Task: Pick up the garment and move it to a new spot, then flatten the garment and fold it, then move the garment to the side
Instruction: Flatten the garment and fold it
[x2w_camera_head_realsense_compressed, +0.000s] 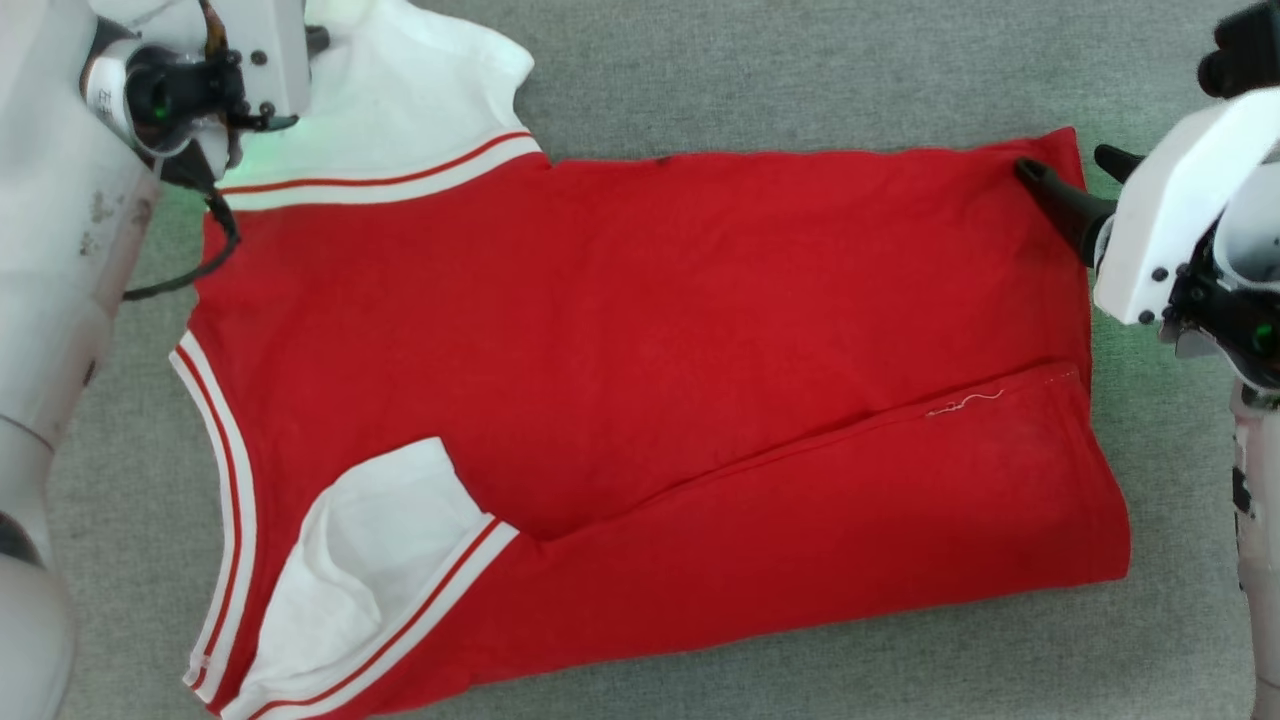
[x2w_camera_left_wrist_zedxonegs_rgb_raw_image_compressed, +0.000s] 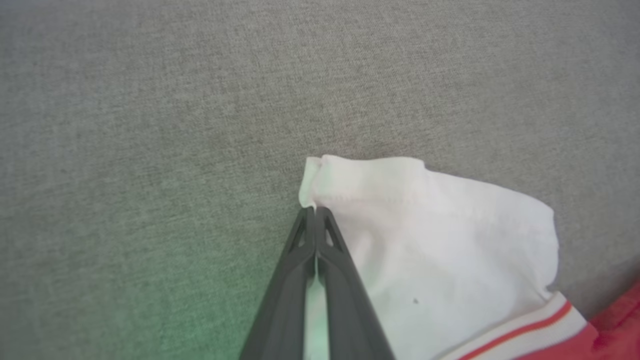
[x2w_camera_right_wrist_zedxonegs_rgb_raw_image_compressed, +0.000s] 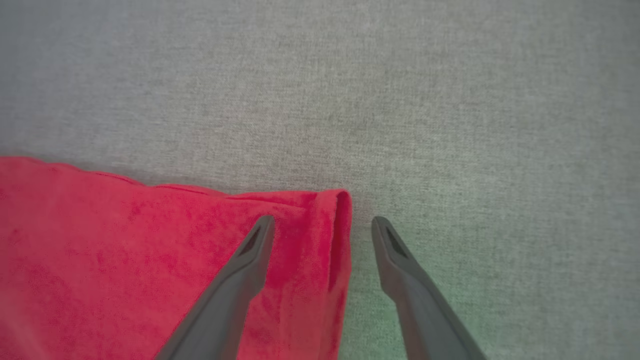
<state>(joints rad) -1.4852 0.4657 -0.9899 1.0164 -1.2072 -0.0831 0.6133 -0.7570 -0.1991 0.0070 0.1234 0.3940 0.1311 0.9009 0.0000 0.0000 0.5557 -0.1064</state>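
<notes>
The garment (x2w_camera_head_realsense_compressed: 640, 360) lies spread on the grey cloth surface, plain red side up, with its near strip folded over. One white sleeve (x2w_camera_head_realsense_compressed: 400, 110) sticks out at the far left; another (x2w_camera_head_realsense_compressed: 370, 540) is folded onto the near left. My left gripper (x2w_camera_left_wrist_zedxonegs_rgb_raw_image_compressed: 315, 211) is shut on the hem edge of the far sleeve (x2w_camera_left_wrist_zedxonegs_rgb_raw_image_compressed: 430, 240), with white cloth showing between its fingers. My right gripper (x2w_camera_right_wrist_zedxonegs_rgb_raw_image_compressed: 322, 222) stands open astride the garment's far right corner (x2w_camera_right_wrist_zedxonegs_rgb_raw_image_compressed: 330, 215). One of its fingers (x2w_camera_right_wrist_zedxonegs_rgb_raw_image_compressed: 250, 255) is over the red cloth and the other is over the bare surface.
Grey fabric surface (x2w_camera_head_realsense_compressed: 800, 70) runs all around the garment. My left arm's pale forearm (x2w_camera_head_realsense_compressed: 50, 250) fills the left edge of the head view, with a black cable (x2w_camera_head_realsense_compressed: 215, 240) hanging over the garment's shoulder. The right wrist housing (x2w_camera_head_realsense_compressed: 1170, 230) sits just off the garment's right edge.
</notes>
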